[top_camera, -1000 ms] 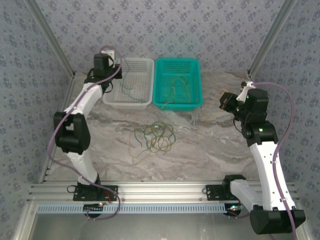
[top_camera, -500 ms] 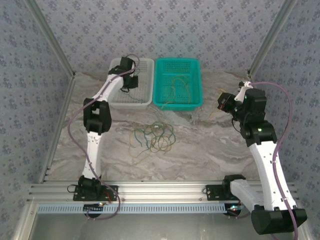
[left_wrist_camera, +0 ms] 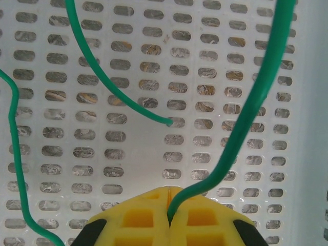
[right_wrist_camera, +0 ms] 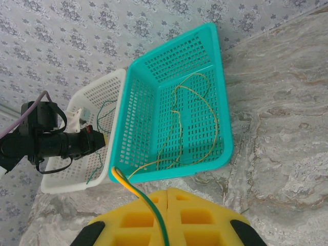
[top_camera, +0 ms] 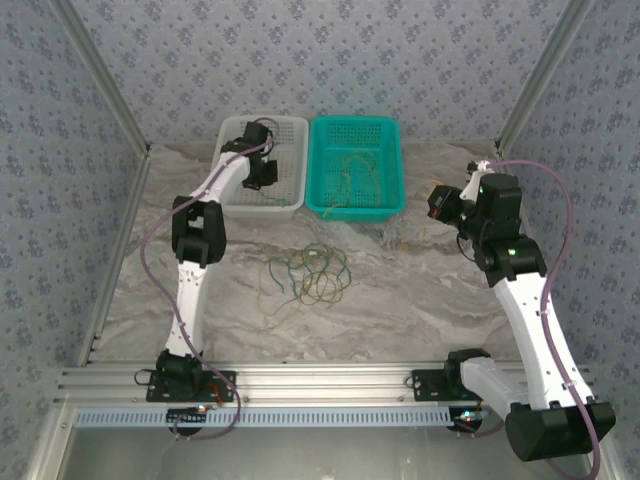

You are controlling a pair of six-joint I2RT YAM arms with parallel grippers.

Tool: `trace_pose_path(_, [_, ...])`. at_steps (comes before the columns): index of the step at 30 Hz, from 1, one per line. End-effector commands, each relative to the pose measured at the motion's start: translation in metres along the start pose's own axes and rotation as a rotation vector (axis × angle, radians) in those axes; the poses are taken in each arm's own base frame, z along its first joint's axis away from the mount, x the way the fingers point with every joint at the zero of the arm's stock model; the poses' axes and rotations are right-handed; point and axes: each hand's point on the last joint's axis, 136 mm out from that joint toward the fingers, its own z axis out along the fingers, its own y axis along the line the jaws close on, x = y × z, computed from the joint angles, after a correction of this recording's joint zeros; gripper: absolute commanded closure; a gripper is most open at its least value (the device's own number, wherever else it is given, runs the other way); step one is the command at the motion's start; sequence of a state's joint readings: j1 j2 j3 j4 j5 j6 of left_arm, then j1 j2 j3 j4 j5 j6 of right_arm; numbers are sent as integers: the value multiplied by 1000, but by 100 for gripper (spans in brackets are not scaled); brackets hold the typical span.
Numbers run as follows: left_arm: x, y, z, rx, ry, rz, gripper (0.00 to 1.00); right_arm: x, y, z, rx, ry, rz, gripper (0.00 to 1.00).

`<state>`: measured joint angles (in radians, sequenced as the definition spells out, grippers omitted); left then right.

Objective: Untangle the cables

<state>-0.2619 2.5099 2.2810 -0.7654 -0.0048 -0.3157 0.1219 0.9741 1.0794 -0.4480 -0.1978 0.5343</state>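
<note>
Marble tabletop (top_camera: 420, 310) under tangled cables (top_camera: 308, 275), floral-papered walls (top_camera: 400, 60)

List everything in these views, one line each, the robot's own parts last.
White basket: one, white, far side of the table.
Teal basket: one, teal, right of the white basket.
Green cables: a few strands, green, in the white basket.
Yellow cables: a few, yellow-tan, in the teal basket.
Tangled cables: one heap, green and yellow, on the table before the baskets.
Table: one, grey marble.
Rail: one, silver, near edge.
Left arm: one, white and black, over the white basket.
Right arm: one, white and black, table's right side.
Left claw: yellow, shut on a green cable.
Right claw: yellow, shut on a yellow-and-green strand.
</note>
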Motion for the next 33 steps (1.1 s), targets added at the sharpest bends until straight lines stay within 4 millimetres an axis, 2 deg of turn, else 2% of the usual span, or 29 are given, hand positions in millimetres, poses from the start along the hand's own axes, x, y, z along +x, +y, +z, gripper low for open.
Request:
trace_pose_path(1, [-3, -4, -9, 18, -3, 0, 100, -6, 7, 0, -14, -24, -29, 100])
trace_pose_path(3, [-13, -9, -27, 29, -56, 3, 100, -8, 11, -2, -19, -27, -37, 100])
trace_pose_path(8, [-48, -25, -93, 69, -228, 21, 62, -11, 19, -4, -26, -35, -56, 100])
trace_pose_path(10, [-57, -27, -115, 73, -264, 26, 53, -12, 20, -3, -25, -36, -60, 100])
trace_pose_path(15, [-71, -28, -174, 46, -362, 50, 47, -13, 29, 2, -44, -26, -68, 100])
trace_pose_path(18, [-67, -22, -198, 29, -400, 41, 47, -16, 38, 5, -56, -27, -85, 100])
trace_pose_path(21, [-55, -16, -212, 30, -431, 29, 47, -15, 41, 8, -52, -27, -100, 100])
trace_pose_path(22, [-50, -16, -218, 45, -444, 28, 47, -24, 49, 5, -66, -47, -107, 100])
trace_pose_path(25, [-32, -23, -238, 82, -476, 44, 47, -24, 53, 13, -71, -30, -115, 100])
trace_pose_path(28, [-4, -31, -268, 85, -563, 75, 48, -31, 67, 23, -113, -13, -126, 100])
trace_pose_path(33, [57, -48, -309, 143, -712, 101, 48, -63, 107, 24, -195, -44, -155, 100])
